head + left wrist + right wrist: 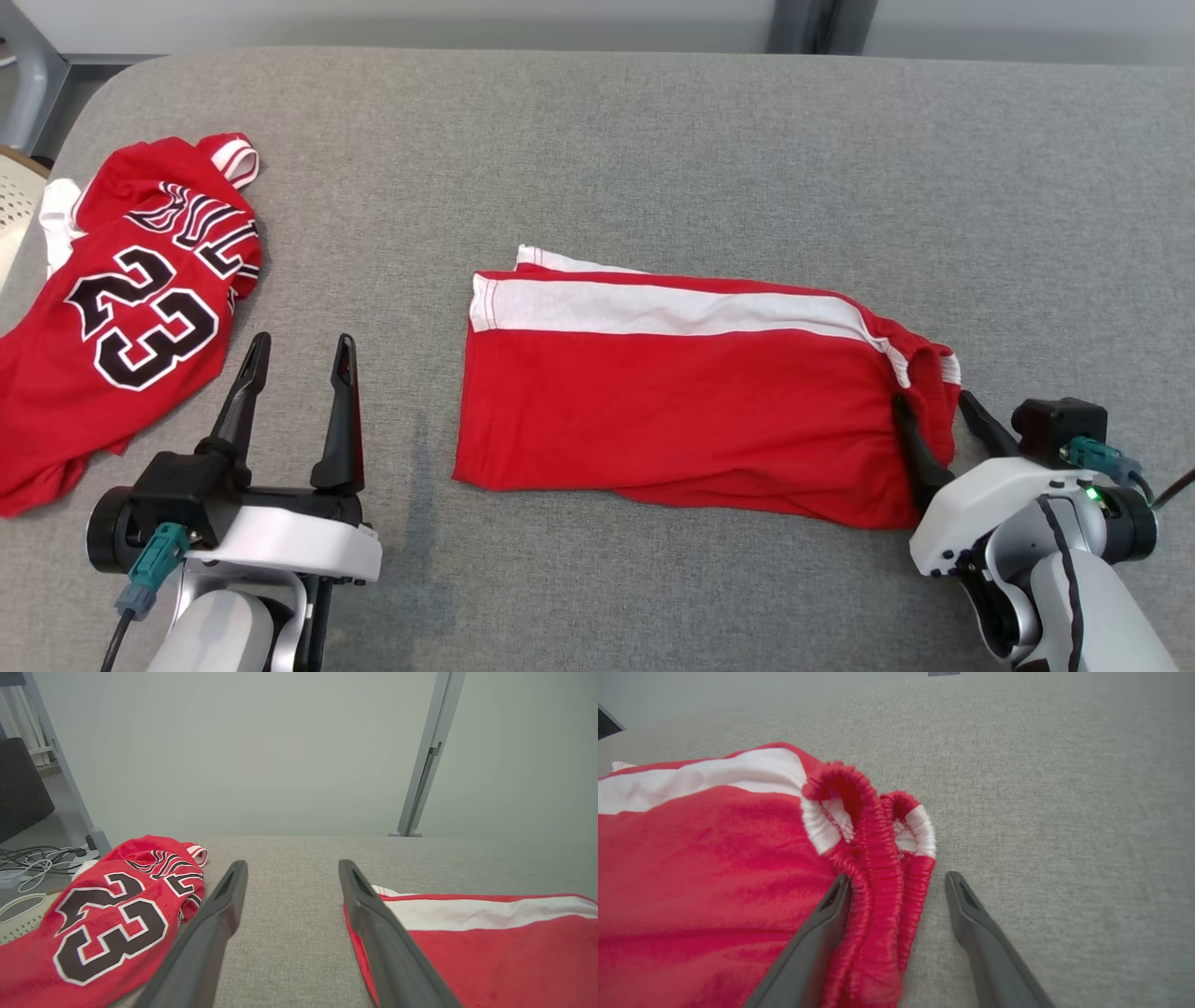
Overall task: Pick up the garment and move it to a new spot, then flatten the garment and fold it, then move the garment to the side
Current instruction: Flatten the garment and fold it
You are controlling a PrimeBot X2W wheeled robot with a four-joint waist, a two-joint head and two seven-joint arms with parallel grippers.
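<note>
Your right hand (934, 399) stands wide, its fingers straddling the elastic waistband (878, 835) of the red shorts (691, 401), with one finger on the cloth and the other over bare tabletop (653, 140). The shorts lie flat, mid-tabletop toward the front edge. Your left hand (302, 341), wide and empty, sits between them and the red jersey (140, 317) at the left edge.

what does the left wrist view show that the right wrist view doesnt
Left wrist view, not the right: the red number 23 jersey, floor cables, a grey post and the open left gripper. Right wrist view, not the left: the ruffled elastic waistband, lying between the fingers of the open right gripper. Both: the red shorts with their white stripe, lying on the grey fabric surface.
</note>
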